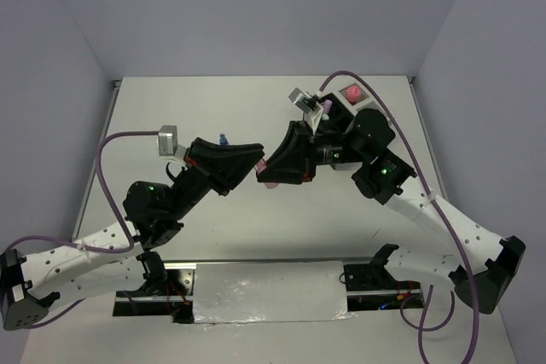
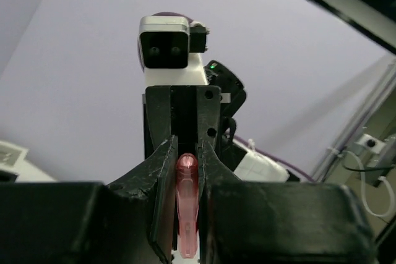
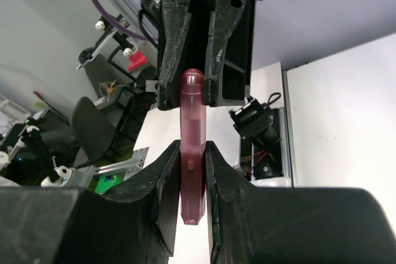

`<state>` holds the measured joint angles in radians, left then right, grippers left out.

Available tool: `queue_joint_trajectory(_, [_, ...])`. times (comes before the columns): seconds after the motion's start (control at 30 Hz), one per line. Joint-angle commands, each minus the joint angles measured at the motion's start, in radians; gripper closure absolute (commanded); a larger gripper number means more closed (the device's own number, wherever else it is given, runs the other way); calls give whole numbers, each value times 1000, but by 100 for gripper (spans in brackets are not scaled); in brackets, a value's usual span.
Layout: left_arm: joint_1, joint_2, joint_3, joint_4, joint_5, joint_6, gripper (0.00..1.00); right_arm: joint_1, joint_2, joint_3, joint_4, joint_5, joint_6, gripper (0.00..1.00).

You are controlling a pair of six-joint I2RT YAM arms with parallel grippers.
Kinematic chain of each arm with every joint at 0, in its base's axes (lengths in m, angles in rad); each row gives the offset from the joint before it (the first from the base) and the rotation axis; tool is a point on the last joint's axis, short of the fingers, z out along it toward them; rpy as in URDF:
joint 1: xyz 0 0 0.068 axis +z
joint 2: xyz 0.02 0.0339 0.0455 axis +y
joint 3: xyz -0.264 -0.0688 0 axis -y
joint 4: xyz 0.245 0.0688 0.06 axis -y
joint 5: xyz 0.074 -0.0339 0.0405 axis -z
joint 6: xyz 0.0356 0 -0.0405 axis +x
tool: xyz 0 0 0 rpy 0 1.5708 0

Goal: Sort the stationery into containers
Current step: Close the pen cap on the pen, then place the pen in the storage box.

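While left and right jaws both clamp one pink highlighter, lavender walls enclose the white table.

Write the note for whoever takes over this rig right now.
Left gripper: shut on the pink highlighter.
Right gripper: shut on the same highlighter; the two meet in mid-air above the table.
White container, far right, already holds something pink; a blue item lies loose behind the left arm.
Left to do: one gripper releases, the other bins the highlighter. Other stationery is in view.
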<state>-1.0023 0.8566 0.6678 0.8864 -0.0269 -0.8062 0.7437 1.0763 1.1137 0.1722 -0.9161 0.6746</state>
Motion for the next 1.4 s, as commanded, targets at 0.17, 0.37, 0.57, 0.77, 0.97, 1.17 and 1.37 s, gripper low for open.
queue_joint_trajectory(0.17, [-68,-31,203,-733,-155,169,92,-3,-102,-176,87,296,-118,100])
queue_joint_trajectory(0.37, [-67,13,456,-1027,-442,228,1,-99,-150,-342,-25,462,-153,100])
queue_joint_trajectory(0.57, [-65,122,661,-1440,-757,81,1,-259,-147,-307,-293,911,-193,100])
queue_joint_trajectory(0.77, [-65,27,452,-1380,-630,85,1,-460,-9,-223,-370,1091,-309,100])
queue_joint_trajectory(0.97, [-65,-27,342,-1328,-523,133,1,-547,146,-137,-325,1025,-435,98])
queue_joint_trajectory(1.17, [-65,-5,313,-1351,-533,104,1,-609,267,-60,-306,978,-445,96])
queue_joint_trajectory(1.37, [-61,1,262,-1328,-515,116,1,-633,381,0,-310,921,-443,91])
